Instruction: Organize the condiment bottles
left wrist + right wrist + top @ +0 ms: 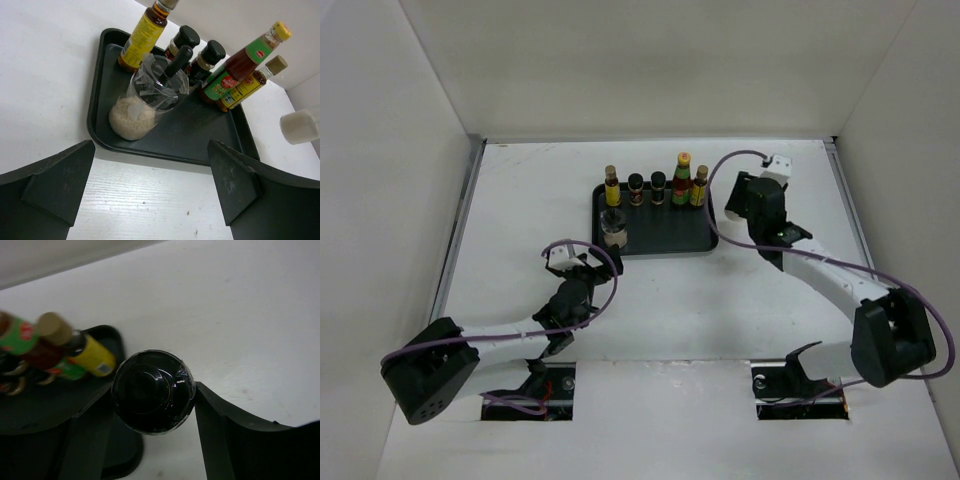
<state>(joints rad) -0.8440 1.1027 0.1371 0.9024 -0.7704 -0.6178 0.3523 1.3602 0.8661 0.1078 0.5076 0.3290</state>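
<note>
Condiment bottles, seven in all. Five stand upright in a row along the far edge of the tray, centre of the overhead view. From left to right they are:
- yellow-labelled bottle
- dark jar
- second dark jar
- red-green bottle with a yellow cap
- second yellow-labelled bottle

The cream jar has a clear body, pale grains in its lower part and a black handle sticking up from its top. It stands at the tray's near left corner, just in front of the row's left end. The black-capped jar is held up in the air, at the tray's right edge.

Left tool – spread wide, nothing held, low over the desk just short of the tray's near left corner, facing the cream jar. The left arm lies low from the lower left of the overhead view toward centre.

Right tool – fingers pressed against both sides of the black-capped jar's lid. The right arm is bent, reaching from the lower right up to the tray's right side.
</note>
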